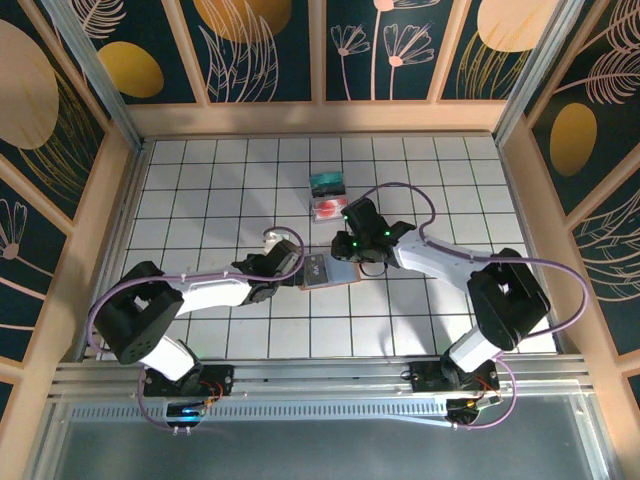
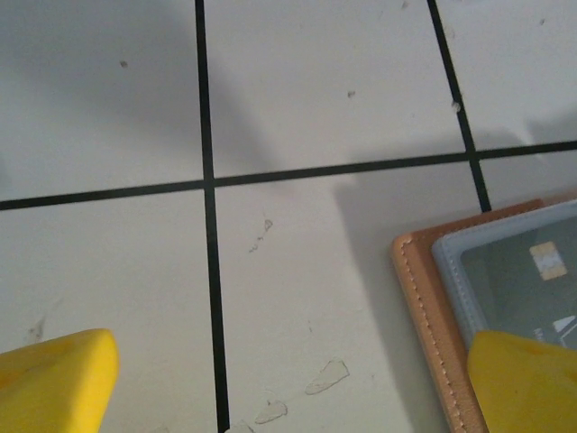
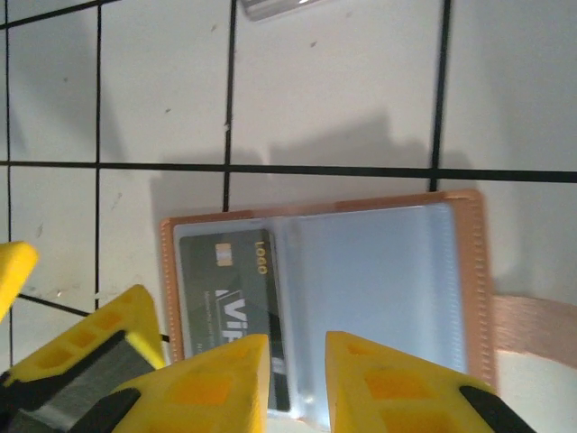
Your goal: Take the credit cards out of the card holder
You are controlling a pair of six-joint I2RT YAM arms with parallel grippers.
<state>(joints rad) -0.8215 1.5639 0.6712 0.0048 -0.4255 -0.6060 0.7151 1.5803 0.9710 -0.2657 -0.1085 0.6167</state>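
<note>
Card holder lies open on tabletop.
Left pincer spread wide at holder's edge; right pincer nearly together over dark card (grip unclear).

Pt of card holder off-frame

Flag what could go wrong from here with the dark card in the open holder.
The right jaws stand narrowly apart over both the dark card and its clear sleeve, so they may pinch the sleeve and drag the card holder along. One left finger sits over the holder's corner; that light hold might let it slide.
</note>
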